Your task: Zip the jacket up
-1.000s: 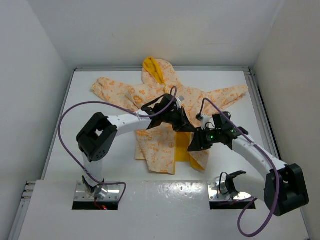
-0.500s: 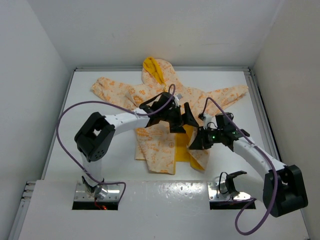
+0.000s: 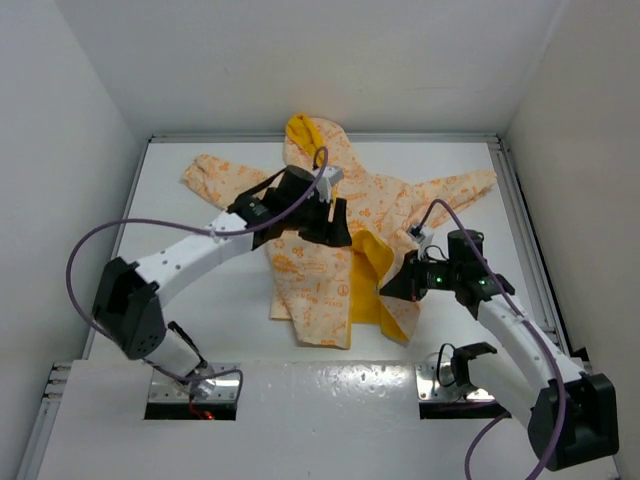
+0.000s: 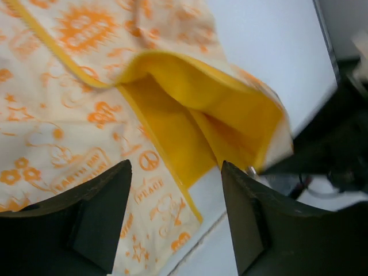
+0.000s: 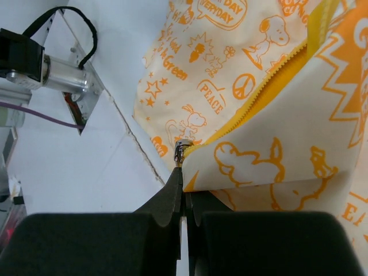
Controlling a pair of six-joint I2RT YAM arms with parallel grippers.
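Now, the jacket (image 3: 310, 280) lies flat on the white table (image 3: 180, 290), hood toward the far wall, front parted and yellow lining showing. Right gripper (image 5: 181, 172) pinches the jacket's lower zipper corner, jaws tight together. Left gripper (image 4: 175, 195) hovers over the chest, jaws spread wide, holding nothing.
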